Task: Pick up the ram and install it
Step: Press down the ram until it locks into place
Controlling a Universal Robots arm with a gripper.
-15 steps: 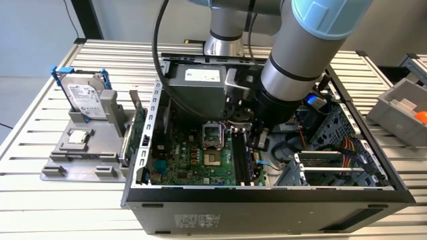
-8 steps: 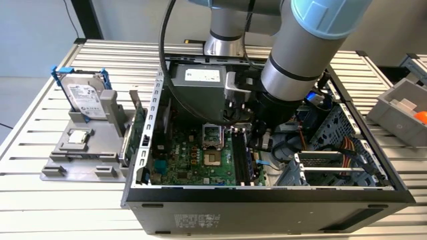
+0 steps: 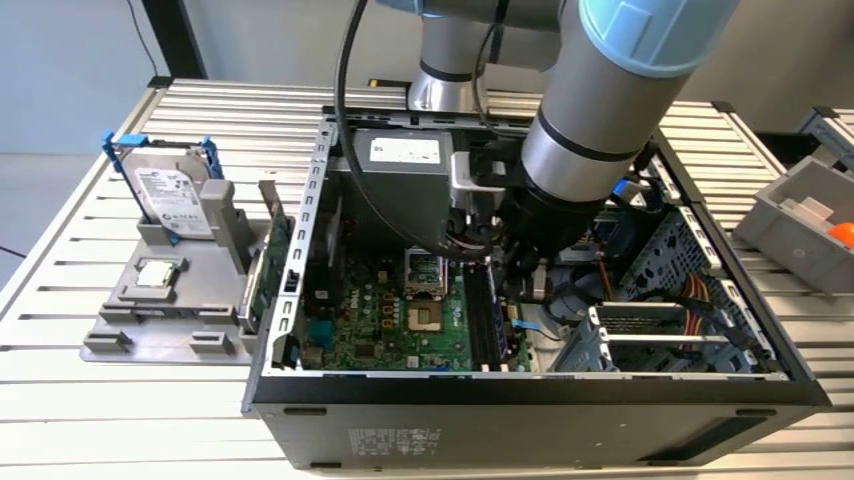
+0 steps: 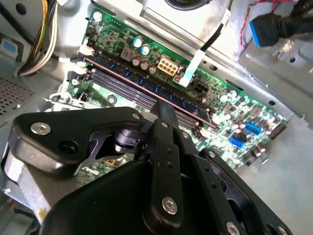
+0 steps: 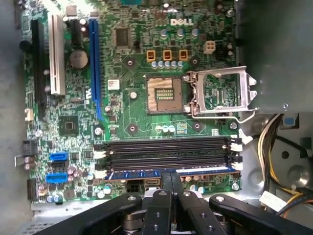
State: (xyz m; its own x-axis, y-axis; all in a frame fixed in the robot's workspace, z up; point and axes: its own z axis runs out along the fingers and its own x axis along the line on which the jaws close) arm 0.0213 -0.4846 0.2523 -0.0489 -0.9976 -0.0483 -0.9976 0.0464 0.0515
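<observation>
Black linkage arms of the gripper (image 5: 172,175) fill the foreground in both wrist views, their two slim fingers drawn together and clamped on the top edge of the ram (image 5: 137,173), a thin, bluish-green circuit-board stick seen edge-on. The stick stands in the memory slot directly under the jaws, running out to either side of them, with white latches at the slot ends.

Just beyond the jaws lie three long black memory slots (image 5: 166,154), all parallel to the stick. Farther out from the jaws on the green motherboard (image 5: 132,122) sits the square processor socket (image 5: 166,93), its silver metal retention frame (image 5: 220,95) swung open beside it. A bundle of yellow and black cables (image 5: 274,137) hangs off to one side of the jaws, past the end of the slots.

From the exterior view, the grey and pale-blue robot arm (image 3: 601,120) reaches down into the open black computer case (image 3: 534,400) (its side panel off). Well apart from the jaws, outside the case, a grey plastic fixture (image 3: 134,330) holds a boxy silver hard drive (image 3: 174,195) upright in a blue-trimmed frame, with a small square silver processor chip (image 3: 158,272) lying flat below it. All rest on a slatted aluminium table (image 3: 80,420).
</observation>
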